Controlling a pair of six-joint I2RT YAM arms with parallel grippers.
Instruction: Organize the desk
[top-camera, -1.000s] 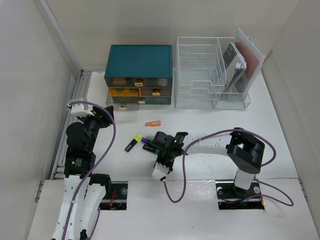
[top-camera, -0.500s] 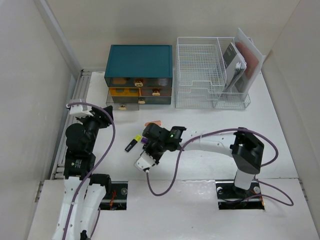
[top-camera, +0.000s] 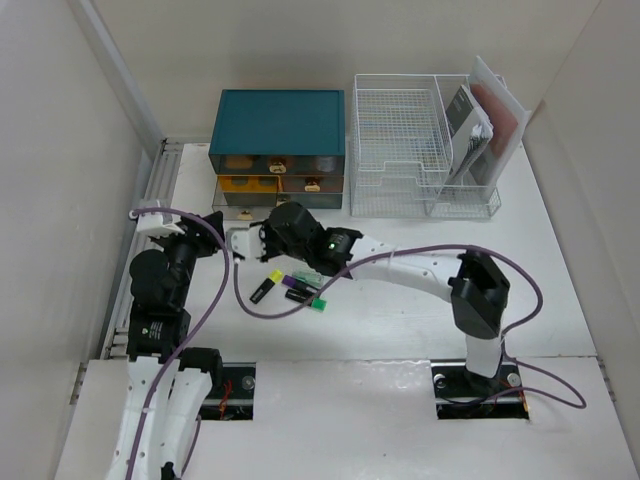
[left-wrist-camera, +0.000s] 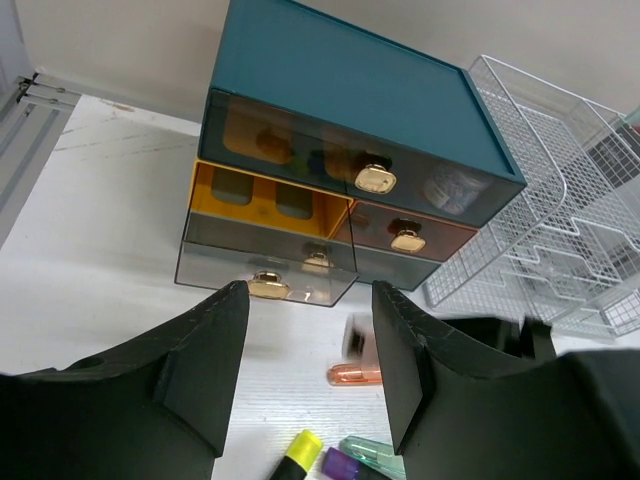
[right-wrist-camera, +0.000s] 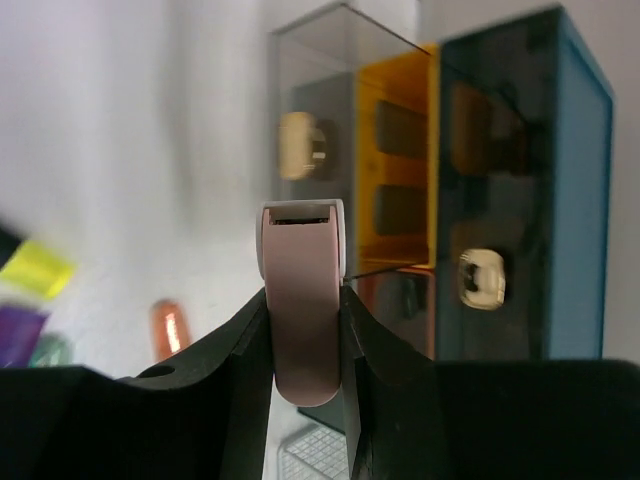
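Your desk (top-camera: 560, 300) is a flat, matte white top that fills the floor of the walled cell. It has two rectangular cut-outs at its near edge, where the arm bases sit.

At the back of it stand a teal drawer box (top-camera: 278, 120) and, just to its right, a white wire rack (top-camera: 400, 140) with papers in its end slot. The box's middle-row left drawer stands a little way out. A yellow marker (top-camera: 265, 286) and a purple marker (top-camera: 297, 290) lie side by side near the middle.

Your right gripper (right-wrist-camera: 303, 345) is clamped on a pale block (right-wrist-camera: 302, 260), holding it just in front of the drawers. Your left gripper (left-wrist-camera: 305, 370) has its jaws apart with nothing between them and faces the box.

A second ago the right gripper held the block nearer you, beside the markers. It has since swung left and back towards the drawers, and its arm now hides the small orange piece (left-wrist-camera: 352, 374) from the overhead view. The left arm has barely moved.
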